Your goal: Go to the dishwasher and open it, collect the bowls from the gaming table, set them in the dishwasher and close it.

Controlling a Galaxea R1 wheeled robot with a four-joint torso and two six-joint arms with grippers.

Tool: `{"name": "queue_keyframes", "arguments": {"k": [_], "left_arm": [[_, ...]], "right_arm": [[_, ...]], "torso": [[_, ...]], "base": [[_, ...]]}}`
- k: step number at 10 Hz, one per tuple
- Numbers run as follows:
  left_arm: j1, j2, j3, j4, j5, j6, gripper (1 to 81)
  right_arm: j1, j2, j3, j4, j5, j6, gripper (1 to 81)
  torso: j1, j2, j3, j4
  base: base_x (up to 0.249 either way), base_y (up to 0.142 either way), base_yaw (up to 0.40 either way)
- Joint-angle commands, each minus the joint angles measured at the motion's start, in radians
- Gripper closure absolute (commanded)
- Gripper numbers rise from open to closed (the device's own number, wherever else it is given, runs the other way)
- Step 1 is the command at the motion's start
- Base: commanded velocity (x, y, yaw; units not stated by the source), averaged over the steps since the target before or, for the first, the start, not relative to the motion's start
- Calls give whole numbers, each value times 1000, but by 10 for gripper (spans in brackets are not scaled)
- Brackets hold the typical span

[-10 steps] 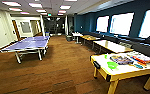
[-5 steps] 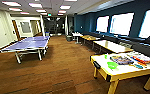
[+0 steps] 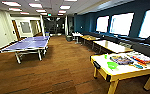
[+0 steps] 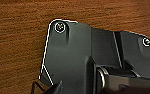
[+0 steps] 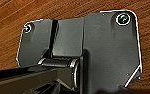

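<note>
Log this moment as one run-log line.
phase: driving | floor: wood | gaming table: ahead right | lime green bowl: on it | ping-pong table: left

The gaming table, white-topped with a yellow edge, stood at the lower right on the wooden floor. A lime green bowl lay on it, just beside colourful board-game boxes.

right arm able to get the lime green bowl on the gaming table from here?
Probably not yet. The lime green bowl sits on the gaming table, ahead and to the right across open wooden floor. Nothing blocks the approach, but the table looks well beyond arm's reach.
</note>
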Motion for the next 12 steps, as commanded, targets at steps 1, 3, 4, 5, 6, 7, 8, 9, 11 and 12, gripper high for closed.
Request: {"name": "queue_keyframes", "arguments": {"k": [1, 3, 4, 5, 6, 7, 8, 9, 11, 12], "left_arm": [[-48, -1, -2, 7, 47, 0, 10], [-48, -1, -2, 7, 47, 1, 10], [-50, -1, -2, 8, 45, 1, 10], [-50, -1, -2, 8, 46, 1, 10], [-50, -1, -2, 8, 47, 1, 10], [-50, -1, -2, 8, 47, 0, 10], [-51, -1, -2, 8, 47, 0, 10], [-51, -1, -2, 8, 48, 0, 10], [-51, -2, -2, 8, 48, 0, 10], [-53, -2, -2, 8, 48, 1, 10]], "right_arm": [[54, 5, 4, -5, -46, -2, 10], [55, 5, 4, -5, -46, -2, 10], [55, 5, 4, -5, -47, 0, 10], [55, 5, 3, -5, -46, -2, 10], [55, 5, 4, -5, -47, -2, 10], [55, 5, 4, -5, -46, 0, 10], [55, 5, 3, -5, -46, 0, 10], [54, 5, 4, -5, -46, 0, 10], [55, 5, 6, -5, -46, 0, 10], [55, 5, 6, -5, -46, 0, 10]], "torso": [[0, 0, 0, 0], [0, 0, 0, 0], [0, 0, 0, 0], [0, 0, 0, 0], [-1, 0, 0, 0], [0, 0, 0, 0], [0, 0, 0, 0], [-1, 0, 0, 0], [-1, 0, 0, 0], [-1, 0, 0, 0]], "base": [[0, 0, -234], [0, 0, -333], [0, 0, -335], [0, 0, -337], [0, 0, -339], [0, 0, -339], [0, 0, -339], [0, 0, -340], [0, 0, -342], [0, 0, -347]]}}
